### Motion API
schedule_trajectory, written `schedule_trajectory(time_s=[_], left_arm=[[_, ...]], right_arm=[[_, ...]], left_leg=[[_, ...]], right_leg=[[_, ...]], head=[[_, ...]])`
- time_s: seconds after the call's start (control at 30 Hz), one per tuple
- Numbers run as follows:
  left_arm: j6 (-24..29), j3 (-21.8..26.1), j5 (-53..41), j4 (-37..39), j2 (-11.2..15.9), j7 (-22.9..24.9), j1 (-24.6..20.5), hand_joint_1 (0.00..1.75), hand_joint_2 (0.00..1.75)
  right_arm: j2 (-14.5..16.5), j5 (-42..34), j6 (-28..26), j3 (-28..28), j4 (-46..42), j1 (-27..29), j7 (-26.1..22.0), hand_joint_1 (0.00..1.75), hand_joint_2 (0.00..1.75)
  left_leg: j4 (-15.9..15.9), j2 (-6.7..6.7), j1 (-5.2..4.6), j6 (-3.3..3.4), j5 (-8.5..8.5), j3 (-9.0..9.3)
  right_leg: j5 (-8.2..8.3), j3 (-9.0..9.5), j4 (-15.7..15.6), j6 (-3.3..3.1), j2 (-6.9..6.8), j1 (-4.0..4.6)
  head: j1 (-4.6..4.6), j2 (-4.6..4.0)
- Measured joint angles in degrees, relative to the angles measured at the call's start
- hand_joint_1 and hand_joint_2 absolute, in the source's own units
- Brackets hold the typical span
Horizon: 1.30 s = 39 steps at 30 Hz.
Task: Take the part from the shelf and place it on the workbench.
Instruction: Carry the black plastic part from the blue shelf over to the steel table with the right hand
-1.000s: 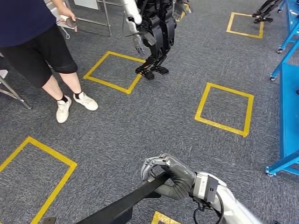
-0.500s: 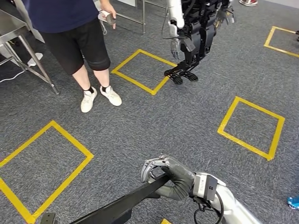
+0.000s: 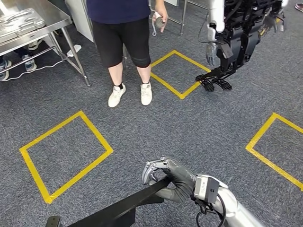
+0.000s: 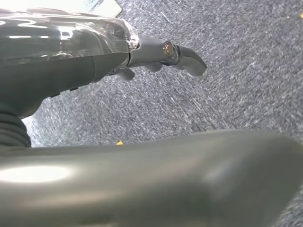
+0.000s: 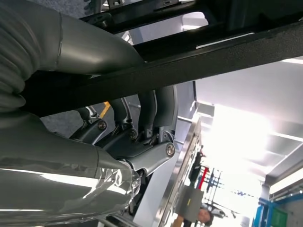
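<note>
The part (image 3: 118,211) is a long black metal bar that runs from the lower left of the head view up to my right hand (image 3: 171,178). That hand grips its upper end with the fingers wrapped over the bar. In the right wrist view the same black bar (image 5: 200,56) crosses the picture with my fingers (image 5: 150,109) curled round it. My left hand (image 4: 107,61) hangs above the grey carpet, fingers stretched out and nothing in it. The metal workbench (image 3: 53,19) stands at the far left, with grey parts lying on it.
A person (image 3: 121,38) in dark shorts and white shoes stands ahead, holding a small controller. Another humanoid robot (image 3: 236,42) stands at the far right. Yellow tape squares (image 3: 64,156) mark the grey carpet. The workbench legs (image 3: 76,61) reach the floor at the left.
The whole scene has slid to the right, so the camera has turned left; the workbench has come into view. My right hand still holds the bar in the same place.
</note>
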Motion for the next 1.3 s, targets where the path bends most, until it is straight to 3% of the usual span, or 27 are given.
schedule_trajectory(time_s=[0.03,0.1,0.17,0.2,0.27,0.33,0.37,0.4,0.43,0.47,0.53,0.57,0.6,0.67,0.7,0.77,0.83,0.87,0.9,0.93,1.0,1.07,1.13,1.2,1.23,1.3], left_arm=[[0.0,-0.1,-0.1,0.0,0.0,0.0,-0.1,0.00,1.75],[-0.1,-0.5,-0.1,0.0,0.0,0.1,-0.3,0.00,1.75],[-0.2,-0.7,-0.2,0.0,0.0,0.4,-0.3,0.00,1.75],[-0.3,-0.7,-0.3,0.0,-0.1,0.5,-0.3,0.00,1.75],[-0.4,-1.0,-0.8,0.0,-0.2,0.6,-0.6,0.00,1.75],[-0.6,-1.5,-1.2,0.0,-0.4,0.9,-1.2,0.00,1.75],[-0.7,-1.7,-1.3,0.0,-0.6,1.0,-1.4,0.00,1.75],[-0.7,-1.9,-1.4,0.0,-0.7,1.2,-1.4,0.00,1.75],[-0.8,-2.1,-1.6,0.0,-0.9,1.4,-1.4,0.00,1.75],[-0.8,-2.3,-1.8,0.0,-1.0,1.6,-1.3,0.00,1.75],[-0.9,-2.7,-2.2,0.0,-1.1,1.7,-1.1,0.00,1.75],[-0.9,-2.8,-2.3,0.0,-1.2,1.8,-1.1,0.00,1.75],[-0.9,-3.0,-2.4,0.0,-1.2,1.8,-1.0,0.00,1.75],[-0.8,-3.3,-2.5,0.0,-1.2,1.9,-0.6,0.00,1.75],[-0.8,-3.5,-2.5,0.0,-1.2,2.0,-0.4,0.00,1.75],[-0.8,-3.7,-2.5,0.0,-1.2,2.0,-0.2,0.00,1.75],[-0.8,-3.8,-2.6,0.0,-1.2,2.0,-0.4,0.00,1.75],[-0.8,-3.9,-2.5,0.0,-1.2,2.0,-0.4,0.00,1.75],[-0.8,-3.9,-2.5,0.0,-1.2,2.0,-0.4,0.00,1.75],[-0.8,-3.9,-2.5,0.0,-1.2,2.0,-0.2,0.00,1.75],[-0.8,-3.9,-2.4,0.0,-1.2,2.0,0.0,0.00,1.75],[-0.8,-3.9,-2.3,0.0,-1.2,2.1,-0.1,0.00,1.75],[-0.9,-3.9,-2.1,0.0,-1.2,2.2,-0.2,0.00,1.75],[-1.3,-3.9,-1.8,0.0,-1.2,2.5,0.0,0.00,1.75],[-1.5,-3.9,-1.6,0.0,-1.2,2.6,0.1,0.00,1.75],[-1.9,-3.8,-1.0,0.0,-1.2,2.6,-0.1,0.00,1.75]], right_arm=[[0.0,0.1,-0.2,0.0,-0.1,0.1,0.0,1.75,1.75],[0.0,0.4,-0.5,0.0,-0.3,0.2,0.0,1.75,1.75],[0.0,0.6,-0.8,0.0,-0.5,0.3,0.0,1.75,1.75],[0.0,0.7,-0.9,0.0,-0.7,0.3,0.0,1.75,1.75],[-0.1,1.0,-1.3,-0.1,-1.0,0.4,0.1,1.75,1.75],[-0.2,1.3,-1.6,0.0,-1.1,0.9,0.2,1.75,1.75],[-0.3,1.5,-1.7,0.0,-1.1,1.2,0.3,1.75,1.75],[-0.3,1.6,-1.9,0.0,-1.2,1.7,0.4,1.75,1.75],[-0.4,1.7,-2.1,0.0,-1.3,2.1,0.5,1.75,1.75],[-0.4,1.8,-2.5,0.0,-1.5,2.5,0.7,1.75,1.75],[-0.5,2.0,-3.1,-0.1,-2.0,3.4,1.0,1.75,1.75],[-0.6,2.2,-3.4,-0.1,-2.2,3.9,1.0,1.75,1.75],[-0.7,2.4,-3.6,-0.1,-2.4,4.3,1.1,1.75,1.75],[-0.7,2.6,-3.9,-0.1,-2.8,5.1,1.1,1.75,1.75],[-0.7,2.7,-4.1,-0.1,-3.1,5.3,1.1,1.75,1.75],[-0.7,2.8,-4.3,-0.2,-3.6,5.9,1.1,1.75,1.75],[-0.8,2.9,-4.3,-0.2,-3.9,6.6,1.1,1.75,1.75],[-0.8,3.0,-4.2,-0.3,-3.9,6.9,1.1,1.75,1.75],[-0.8,3.0,-4.2,-0.4,-3.9,7.0,1.1,1.75,1.75],[-0.8,3.0,-4.2,-0.4,-3.9,7.1,1.1,1.75,1.75],[-0.7,3.0,-4.1,-0.5,-3.9,7.1,1.1,1.75,1.75],[-0.7,3.0,-4.0,-0.6,-4.0,7.0,1.1,1.75,1.75],[-0.6,3.1,-3.9,-0.6,-4.0,6.8,1.1,1.75,1.75],[-0.5,3.2,-3.7,-0.6,-4.0,6.4,1.1,1.75,1.75],[-0.4,3.2,-3.5,-0.6,-4.1,6.1,1.1,1.75,1.75],[-0.3,3.1,-3.0,-0.7,-4.0,5.6,1.0,1.75,1.75]], left_leg=[[-3.3,1.27,-0.34,0.39,1.30,1.64],[-6.5,3.08,-1.01,1.27,1.71,3.12],[-6.9,2.33,-1.26,1.97,1.37,3.21],[-7.2,1.69,-1.17,2.27,1.41,3.42],[-7.8,0.49,-0.77,2.92,1.61,3.99],[-8.0,-0.94,-0.55,3.37,1.58,4.25],[-8.0,-1.79,-0.54,3.49,1.51,4.33],[-8.0,-2.67,-0.55,3.55,1.44,4.44],[-7.9,-3.55,-0.55,3.54,1.35,4.61],[-7.9,-4.43,-0.52,3.46,1.22,4.85],[-7.6,-6.12,-0.53,3.05,0.80,5.18],[-7.5,-6.93,-0.52,2.79,0.61,5.16],[-7.3,-7.61,-0.49,2.51,0.48,5.04],[-7.4,-8.82,-0.32,2.00,0.45,4.82],[-7.3,-8.78,-0.31,1.75,0.31,4.79],[-5.1,-6.44,-0.40,1.14,-1.18,3.75],[1.4,-3.11,-0.30,0.48,-4.33,0.51],[5.0,-2.33,-0.12,0.20,-5.67,-1.43],[7.4,-1.96,0.04,0.01,-6.16,-2.76],[7.9,-1.73,0.16,-0.09,-5.58,-3.12],[2.5,-0.73,0.21,0.06,-1.66,-0.58],[-4.2,1.83,-0.36,0.75,1.05,2.66],[-6.4,3.17,-0.99,1.58,0.98,3.51],[-6.8,2.09,-0.96,2.28,0.93,3.54],[-7.2,1.44,-0.80,2.63,1.00,3.77],[-7.7,0.13,-0.42,3.31,1.16,4.31]], right_leg=[[-0.28,0.34,0.0,0.22,-0.63,0.10],[-0.70,0.76,-0.2,0.74,-1.72,0.33],[-0.96,1.28,-0.5,1.32,-2.84,0.42],[-1.24,1.60,-0.5,1.58,-2.43,0.34],[-3.00,0.83,2.0,1.81,0.60,0.19],[-6.21,-2.98,9.1,1.78,3.76,0.15],[-7.31,-5.24,12.8,1.82,4.29,0.18],[-7.38,-6.94,15.2,1.90,4.51,0.22],[-6.21,-7.58,15.2,1.98,4.62,0.23],[-3.98,-7.08,12.9,2.05,4.85,0.22],[0.74,-4.48,5.4,2.05,6.91,0.03],[1.96,-3.38,2.5,1.90,8.02,-0.05],[2.31,-2.76,0.9,1.67,8.85,-0.07],[1.90,-2.37,0.3,0.98,8.43,0.01],[1.90,-2.20,0.2,0.63,7.77,-0.04],[1.83,-1.77,-0.2,-0.12,6.23,-0.25],[1.51,-1.43,-0.3,-0.58,4.54,-0.26],[1.31,-1.28,-0.3,-0.64,3.69,-0.24],[1.07,-1.07,-0.3,-0.62,2.86,-0.23],[0.81,-0.78,-0.3,-0.54,2.07,-0.23],[0.16,0.12,-0.3,-0.30,0.54,-0.23],[-0.47,0.92,-0.3,0.14,-0.74,-0.04],[-0.84,1.31,-0.5,0.74,-1.95,0.27],[-1.17,1.81,-0.8,1.37,-2.90,0.32],[-1.64,1.99,-0.5,1.61,-2.14,0.26],[-4.05,0.57,3.2,1.74,1.29,0.13]], head=[[-0.01,0.00],[0.01,0.00],[0.02,0.00],[0.03,0.00],[0.06,0.00],[0.09,0.00],[0.11,0.00],[0.11,0.00],[0.11,0.00],[0.11,0.00],[0.12,0.00],[0.11,0.00],[0.10,0.00],[0.09,0.00],[0.08,0.00],[0.01,0.00],[-0.04,0.00],[-0.04,0.00],[-0.04,0.00],[-0.05,0.00],[-0.05,0.00],[-0.06,0.00],[-0.06,0.00],[-0.05,0.00],[-0.04,0.00],[0.06,0.00]])
